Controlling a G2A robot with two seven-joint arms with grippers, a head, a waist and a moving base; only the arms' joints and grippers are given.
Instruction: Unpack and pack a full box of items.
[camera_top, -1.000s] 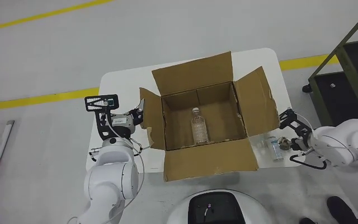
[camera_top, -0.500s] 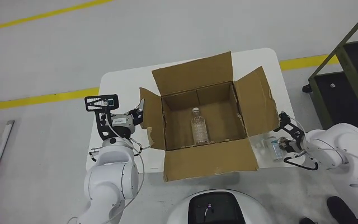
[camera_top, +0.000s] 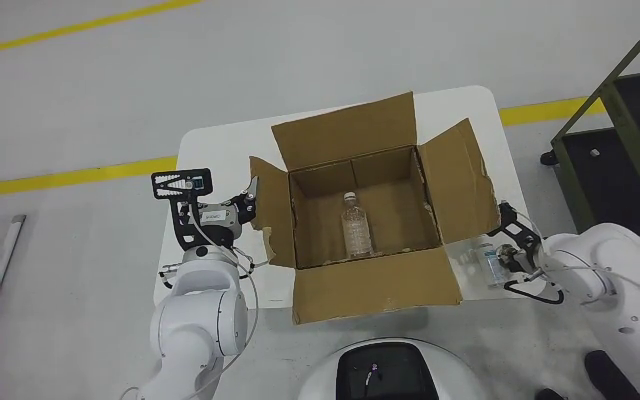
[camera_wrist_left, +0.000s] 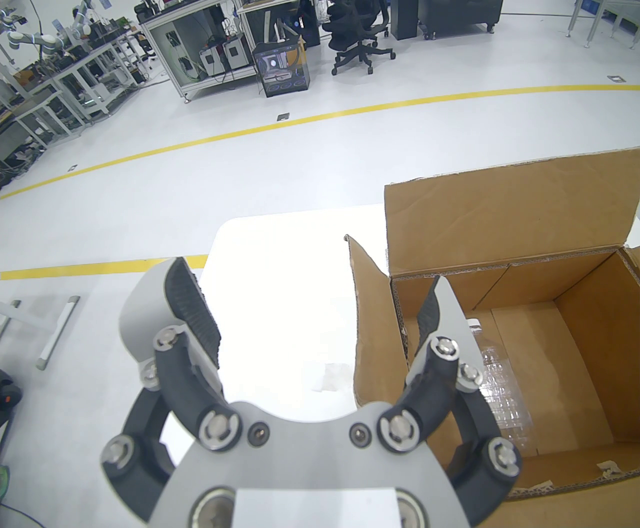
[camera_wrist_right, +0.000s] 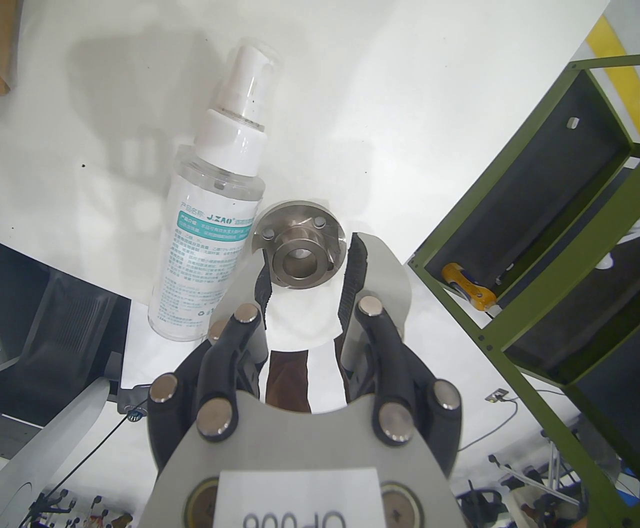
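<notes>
Your right hand is set narrow around the metal flange. Its pads stand part open around the rim, so I read it as not yet holding the part, which rests on the counter, close to the counter's edge. The grip to come is the first worry: the flange looks smooth and heavy and only the fingertips are set to take it, so a quick lift or swing could let it twist out, and from here it could land on the floor rather than the counter. The spray bottle lies on its side just beside the flange with its base near the same edge. If you nudge it with a finger or the part, it could roll off. If the flange is bound for the box, which is my guess since I cannot tell unpacking from packing here, mind the raised flap on that side. It stands between your right hand and the opening, and a low carry would catch it and drag the box. Inside the box, the water bottle lies flat on the floor near the middle, so a flange dropped from height could strike it or bounce. Your left hand is spread wide and empty, just beside the box's near flap and well apart from everything else. Any sideways drift there could push the flap, shift the box and spoil your aim on the other side.
</notes>
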